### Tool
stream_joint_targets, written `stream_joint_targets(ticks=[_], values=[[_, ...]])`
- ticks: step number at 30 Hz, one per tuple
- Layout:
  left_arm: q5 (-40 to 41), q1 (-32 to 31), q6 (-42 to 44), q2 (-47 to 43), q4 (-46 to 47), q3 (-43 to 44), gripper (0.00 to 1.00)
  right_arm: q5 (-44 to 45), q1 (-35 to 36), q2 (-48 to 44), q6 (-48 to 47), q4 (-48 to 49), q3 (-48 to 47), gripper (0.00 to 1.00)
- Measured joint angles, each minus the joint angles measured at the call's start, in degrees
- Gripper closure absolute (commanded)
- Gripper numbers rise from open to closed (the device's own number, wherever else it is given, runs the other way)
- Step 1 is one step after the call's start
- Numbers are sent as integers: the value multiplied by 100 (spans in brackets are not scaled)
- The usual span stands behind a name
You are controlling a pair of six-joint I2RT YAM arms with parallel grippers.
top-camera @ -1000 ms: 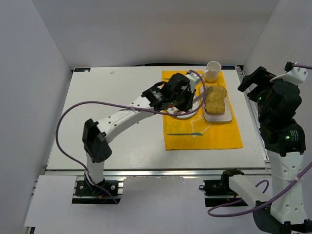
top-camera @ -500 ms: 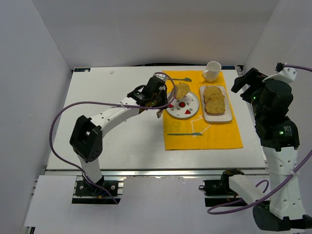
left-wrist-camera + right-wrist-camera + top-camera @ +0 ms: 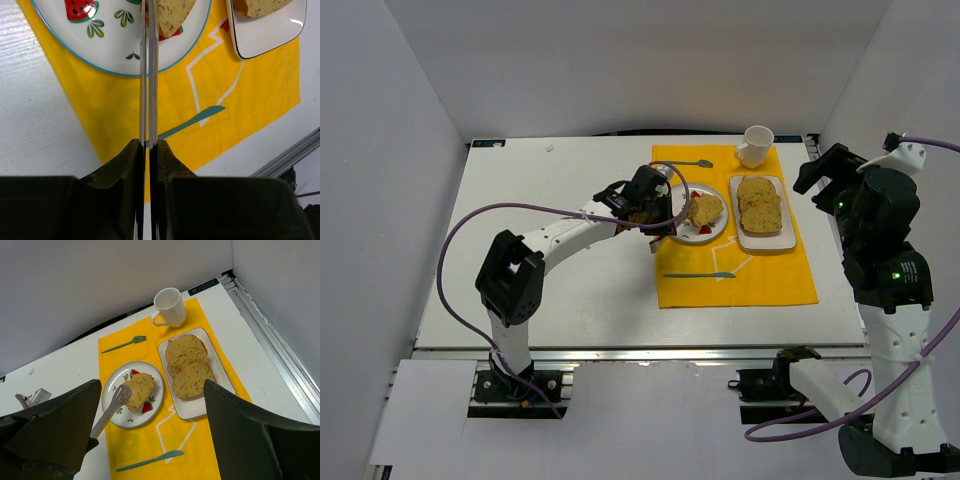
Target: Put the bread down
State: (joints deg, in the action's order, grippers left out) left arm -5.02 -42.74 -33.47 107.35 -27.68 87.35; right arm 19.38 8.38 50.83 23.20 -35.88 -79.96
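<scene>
1 slice, the bread (image 3: pixel 706 209), has changed position: 0.5 s ago it hung raised at the far-left rim of the round plate (image 3: pixel 107 60). It now sits low on the plate's right half, directly ahead of the left claw (image 3: pixel 148 155).

The left claw is clamped on the tongs (image 3: pixel 148 75), whose 2 blades run nearly together out to the slice's near edge. In the right wrist view the slice appears to rest on the plate.

2 more slices lie on the rectangular tray (image 3: pixel 761 240), beyond the tong tips and to their right.

The right claw (image 3: pixel 823 168) is raised, spread apart and holding nothing.

Judgement: transfer is essentially complete, and only release and withdrawal of the tongs remain
</scene>
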Motion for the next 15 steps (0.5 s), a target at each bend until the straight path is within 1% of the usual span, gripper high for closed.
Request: stream_joint_targets(ticks=[3, 4, 5, 10, 13, 14, 15], values=[[-59, 2, -35, 0, -85, -7, 100, -2, 0, -15, 0, -9, 31, 11], [-63, 2, -44, 0, -105, -17, 96, -2, 0, -15, 0, -9, 31, 11], [-63, 2, -48, 0, -122, -33, 87, -2, 0, -15, 0, -9, 31, 11], [-59, 2, -66, 0, -234, -94, 65, -4, 0, -15, 0, -7, 33, 11], [-57, 2, -87, 0, -236, -107, 61, -7, 0, -15, 0, -7, 35, 11], [-57, 2, -92, 0, -236, -107, 56, -7, 0, -15, 0, -7, 39, 11], [-55, 2, -96, 0, -234, -111, 54, -11, 0, -15, 0, -2, 46, 11]])
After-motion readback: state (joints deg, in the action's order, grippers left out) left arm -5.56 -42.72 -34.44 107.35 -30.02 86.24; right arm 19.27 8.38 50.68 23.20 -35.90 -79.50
